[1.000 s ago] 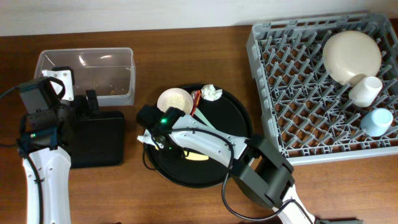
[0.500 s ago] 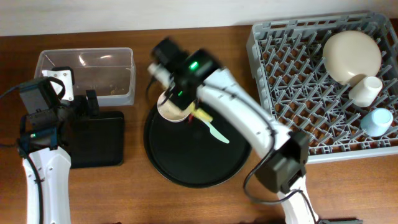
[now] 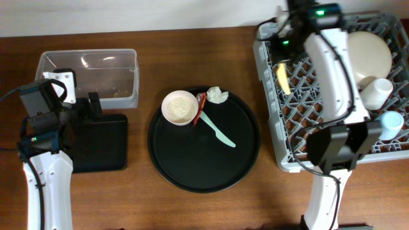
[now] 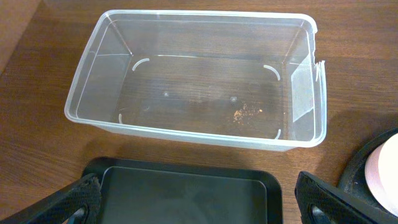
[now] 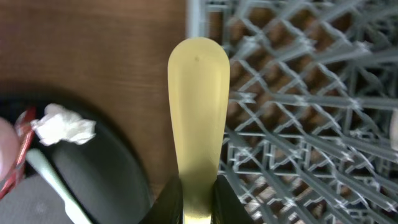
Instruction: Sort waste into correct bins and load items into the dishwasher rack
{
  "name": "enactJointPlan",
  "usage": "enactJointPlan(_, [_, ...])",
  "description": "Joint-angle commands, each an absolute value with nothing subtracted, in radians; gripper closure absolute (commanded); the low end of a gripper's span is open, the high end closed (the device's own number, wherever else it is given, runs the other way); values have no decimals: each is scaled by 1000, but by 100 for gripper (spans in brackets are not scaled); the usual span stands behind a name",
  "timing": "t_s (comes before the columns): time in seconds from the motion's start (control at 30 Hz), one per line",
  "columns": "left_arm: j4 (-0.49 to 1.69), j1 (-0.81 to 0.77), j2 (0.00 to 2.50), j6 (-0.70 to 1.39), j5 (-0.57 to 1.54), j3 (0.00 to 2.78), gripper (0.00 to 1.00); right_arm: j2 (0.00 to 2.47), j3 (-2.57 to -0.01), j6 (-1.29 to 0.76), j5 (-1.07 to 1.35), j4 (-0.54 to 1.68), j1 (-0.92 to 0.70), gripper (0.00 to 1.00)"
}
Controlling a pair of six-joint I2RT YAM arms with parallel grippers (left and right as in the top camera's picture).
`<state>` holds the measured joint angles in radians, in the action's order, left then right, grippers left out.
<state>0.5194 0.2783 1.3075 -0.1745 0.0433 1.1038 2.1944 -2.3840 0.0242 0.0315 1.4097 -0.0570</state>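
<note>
Tabletop (image 3: 192, 51) in brown wood, pale wall (image 3: 128, 13)

The left arm (image 3: 43, 182) and right arm (image 3: 332, 64) share smooth white links joined by blocky black and dark-grey housings, each with a small glowing green light and thin black cables trailing alongside, and the left hand (image 4: 202, 198) ends in two broad matt-black fingers (image 4: 71, 200).

Right wrist: yellow spoon (image 5: 198, 106) cut off at its lower end by the bottom edge; rack (image 5: 196, 15) blurred. Left wrist: black tray (image 4: 186, 199) cropped below; specks (image 4: 245, 112) in clear tub (image 4: 205, 13) too small to identify.
</note>
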Motion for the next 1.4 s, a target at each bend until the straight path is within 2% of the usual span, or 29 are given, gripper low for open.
enactJointPlan(0.0, [518,283,1309,-162,37,1125,1,2210,-2379,-5,80,1398,-14,89])
enactJointPlan(0.23, [518,283,1309,-162,37,1125,1,2236,-2232,47,79,1317,-16,88])
enactJointPlan(0.37, [518,283,1309,-162,37,1125,1,2236,-2117,49,79,1248,-22,81])
enactJointPlan(0.4, [518,283,1309,-162,37,1125,1,2236,-2097,54,81,1235,-22,76])
enactJointPlan(0.43, [518,283,1309,-162,37,1125,1,2236,-2086,88,103,1232,-22,58])
enactJointPlan(0.47, [518,283,1309,-162,37,1125,1,2236,-2087,112,128,1234,-23,32])
enactJointPlan(0.5, [518,283,1309,-162,37,1125,1,2232,-2088,128,148,1233,-27,18])
enactJointPlan(0.53, [518,283,1309,-162,37,1125,1,2228,-2090,131,150,1233,-29,16])
enactJointPlan(0.77, [518,283,1309,-162,37,1125,1,2109,-2102,131,197,1271,-107,21])
enactJointPlan(0.87, [518,283,1309,-162,37,1125,1,2075,-2102,144,207,1313,-179,30])
enactJointPlan(0.97, [518,283,1309,-162,37,1125,1,2084,-2093,154,206,1374,-269,50])
enactJointPlan(1.07, [518,283,1309,-162,37,1125,1,2088,-2013,186,206,1375,-348,58])
enactJointPlan(1.27, [518,283,1309,-162,37,1125,1,2088,-1751,372,207,1186,-434,60])
enactJointPlan(1.37, [518,283,1309,-162,37,1125,1,2088,-1661,459,252,1091,-447,53])
